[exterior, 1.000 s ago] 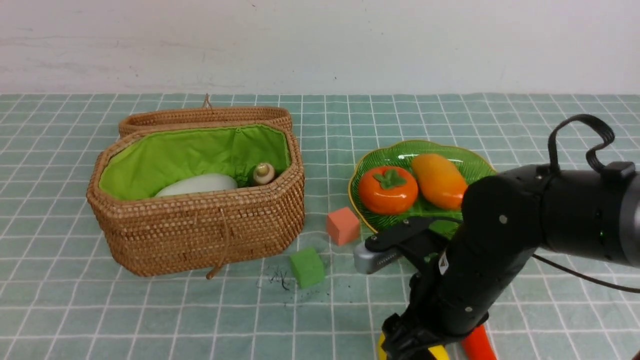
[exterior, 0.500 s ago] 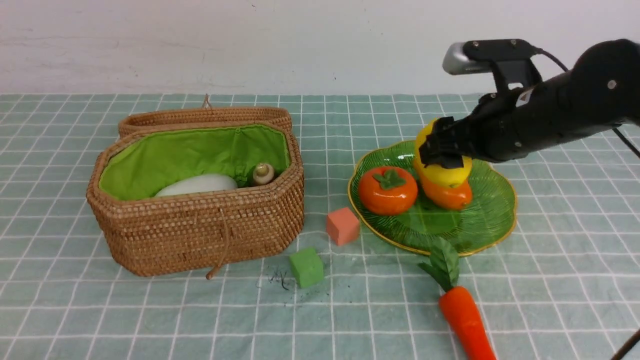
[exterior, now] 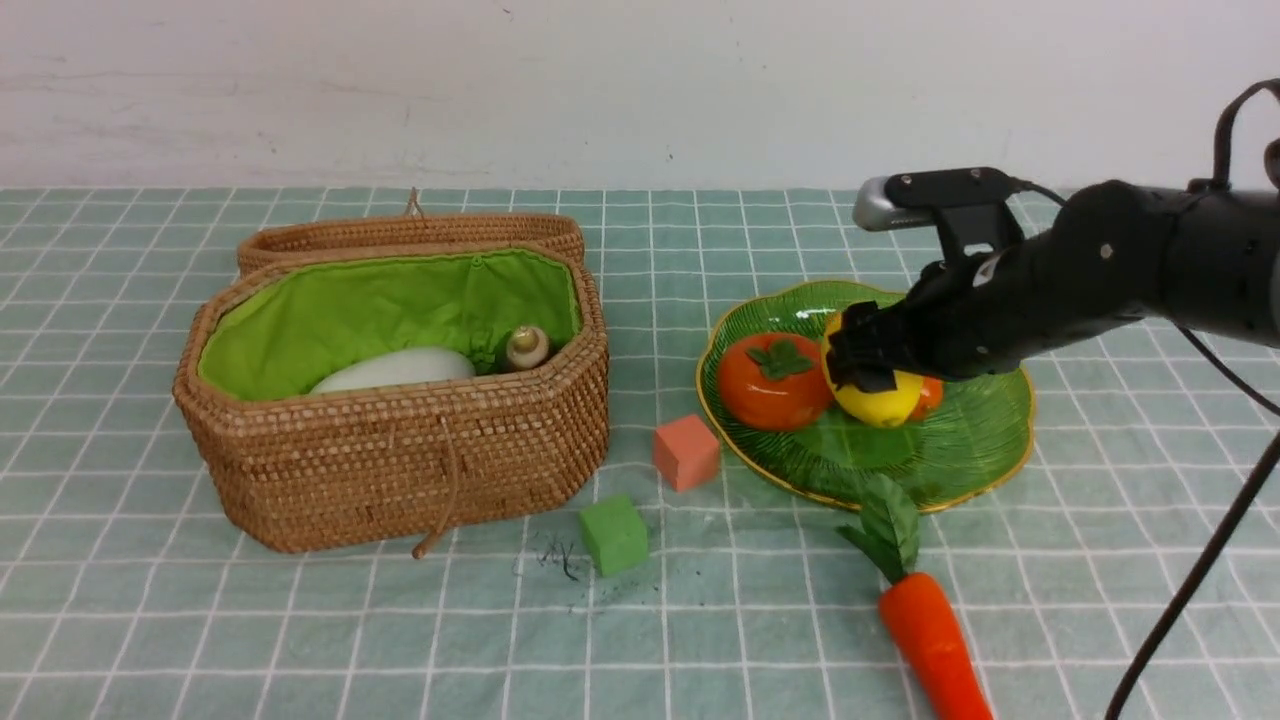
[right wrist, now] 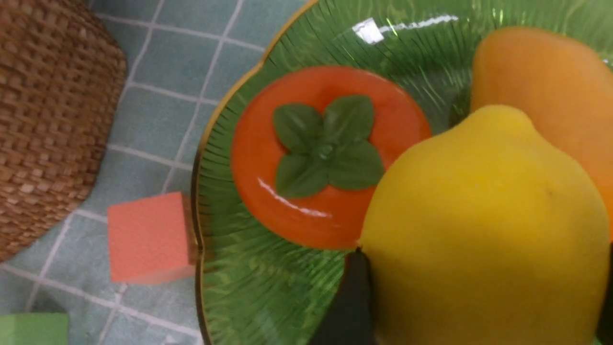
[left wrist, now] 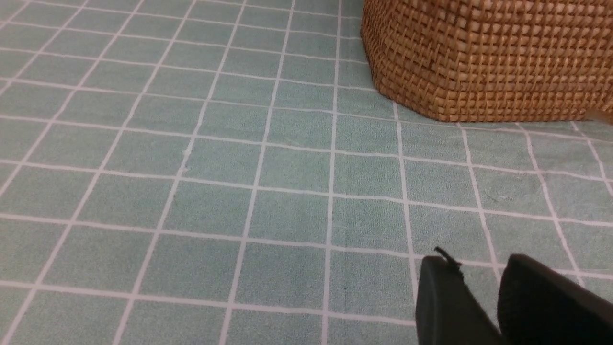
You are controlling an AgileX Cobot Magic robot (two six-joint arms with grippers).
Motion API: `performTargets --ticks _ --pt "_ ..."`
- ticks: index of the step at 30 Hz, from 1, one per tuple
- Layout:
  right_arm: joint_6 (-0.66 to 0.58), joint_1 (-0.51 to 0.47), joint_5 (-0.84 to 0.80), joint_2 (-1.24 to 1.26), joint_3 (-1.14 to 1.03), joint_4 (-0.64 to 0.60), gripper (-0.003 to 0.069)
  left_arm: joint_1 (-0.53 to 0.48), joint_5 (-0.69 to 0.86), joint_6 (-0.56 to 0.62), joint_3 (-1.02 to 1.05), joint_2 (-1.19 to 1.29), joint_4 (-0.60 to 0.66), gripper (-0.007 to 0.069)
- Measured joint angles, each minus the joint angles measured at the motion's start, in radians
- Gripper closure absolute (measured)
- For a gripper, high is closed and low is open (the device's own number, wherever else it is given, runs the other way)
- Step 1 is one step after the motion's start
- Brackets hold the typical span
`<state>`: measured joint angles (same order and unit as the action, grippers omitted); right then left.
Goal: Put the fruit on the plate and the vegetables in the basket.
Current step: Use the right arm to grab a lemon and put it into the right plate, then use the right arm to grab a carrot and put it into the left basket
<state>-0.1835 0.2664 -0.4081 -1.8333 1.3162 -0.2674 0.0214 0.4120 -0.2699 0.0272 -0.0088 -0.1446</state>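
Observation:
My right gripper (exterior: 868, 375) is low over the green plate (exterior: 960, 450), wide open around the yellow lemon (exterior: 888, 403), which fills the gap between the fingers (right wrist: 352, 292). The lemon (right wrist: 483, 230) sits between the persimmon (exterior: 770, 380) and the mango (exterior: 928, 395), both lying on the plate. The carrot (exterior: 930, 630) lies on the cloth in front of the plate, leaves toward its rim. In the open wicker basket (exterior: 400, 460) lies the white radish (exterior: 395, 370). My left gripper (left wrist: 476, 268) shows only in its wrist view, narrowly open and empty over bare cloth near the basket (left wrist: 488, 57).
A salmon-pink cube (exterior: 685, 452) rests between basket and plate, and a green cube (exterior: 613, 535) lies in front of the basket. A small beige knobbed piece (exterior: 527, 346) sits in the basket's right end. The basket lid (exterior: 410, 232) is folded back behind it.
My right arm swung up from the near table edge with the lemon, over the plate, then sank toward it. The carrot it had hidden now shows.

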Motion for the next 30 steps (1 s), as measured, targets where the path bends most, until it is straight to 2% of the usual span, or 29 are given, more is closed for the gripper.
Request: performTargets --ticks 2,5,11,15,20,28,30 --pt "0.000 -0.007 -0.040 0.023 0.000 0.014 -0.0013 0.000 0.000 0.000 0.000 0.000 0.000 0.0449" --pt "0.000 -0.017 -0.133 0.074 0.000 0.035 -0.0017 0.000 0.000 0.000 0.000 0.000 0.000 0.0448" --pt "0.003 -0.026 -0.332 0.175 0.000 0.059 0.0028 0.000 0.000 0.000 0.000 0.000 0.000 0.0440" --pt "0.003 -0.004 -0.469 0.199 -0.016 0.005 0.0061 0.000 0.000 0.000 0.000 0.000 0.000 0.0435" --pt "0.003 0.049 -0.450 0.198 -0.139 -0.020 0.0064 0.000 0.000 0.000 0.000 0.000 0.000 0.0431" --pt "0.036 0.062 -0.247 0.113 -0.364 -0.022 0.0068 0.000 0.000 0.000 0.000 0.000 0.000 0.0426" --pt "0.020 0.062 -0.222 0.075 -0.376 -0.021 0.0099 0.000 0.000 0.000 0.000 0.000 0.000 0.0422"
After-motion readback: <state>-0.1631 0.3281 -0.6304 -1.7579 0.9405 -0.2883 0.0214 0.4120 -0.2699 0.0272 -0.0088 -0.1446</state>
